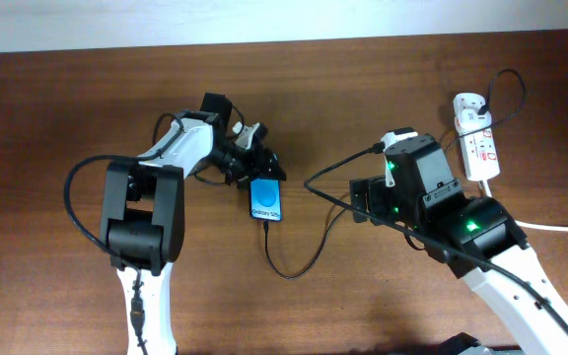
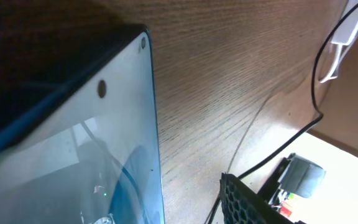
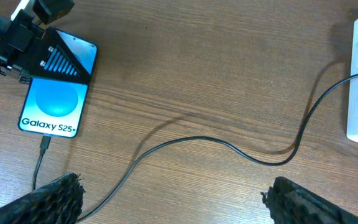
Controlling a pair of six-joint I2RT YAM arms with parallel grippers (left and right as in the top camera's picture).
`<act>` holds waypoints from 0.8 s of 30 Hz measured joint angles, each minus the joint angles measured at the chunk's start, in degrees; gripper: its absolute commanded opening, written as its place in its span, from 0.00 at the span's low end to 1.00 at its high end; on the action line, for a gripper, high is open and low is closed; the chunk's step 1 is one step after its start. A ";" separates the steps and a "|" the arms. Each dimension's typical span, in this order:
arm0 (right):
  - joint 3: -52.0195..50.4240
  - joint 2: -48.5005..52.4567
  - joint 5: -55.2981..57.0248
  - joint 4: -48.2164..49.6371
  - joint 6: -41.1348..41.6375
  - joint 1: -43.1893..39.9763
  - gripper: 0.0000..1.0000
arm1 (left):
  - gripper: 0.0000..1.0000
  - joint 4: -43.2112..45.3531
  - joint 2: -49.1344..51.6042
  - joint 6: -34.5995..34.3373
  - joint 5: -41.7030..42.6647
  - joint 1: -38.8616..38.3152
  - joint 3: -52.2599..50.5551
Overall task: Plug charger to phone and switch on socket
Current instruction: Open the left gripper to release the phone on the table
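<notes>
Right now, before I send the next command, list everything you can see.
phone: one, blue screen with black edges, flat on the table left of centre.
charger: one, thin black cable, runs from the phone's bottom end across the table to the socket.
socket: one, white with red markings, far right of the table.
cord: one, white, leads from the socket's near end off the right edge.
table: one, brown wood.
left gripper: one, black, at the phone's top end; I cannot tell if it grips.
right gripper: one, black, open and empty, above the charger's middle stretch.
</notes>
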 measured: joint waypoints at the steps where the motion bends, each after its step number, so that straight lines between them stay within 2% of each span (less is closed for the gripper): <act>1: 0.00 0.09 0.00 0.00 -0.02 0.00 0.98 | 0.59 -0.63 0.00 -0.02 -0.33 -0.15 0.28; 9: 0.00 0.20 0.00 0.00 0.02 0.00 0.99 | 0.64 -3.39 -1.09 0.00 -4.37 -0.48 0.83; 16: 0.00 0.22 0.00 0.00 0.00 0.00 0.98 | 0.69 -3.98 -2.29 -6.51 -10.78 -0.76 1.42; 24: 0.00 0.22 0.00 0.00 0.00 0.00 0.99 | 0.71 -3.98 -2.47 -7.56 -11.89 -0.81 1.55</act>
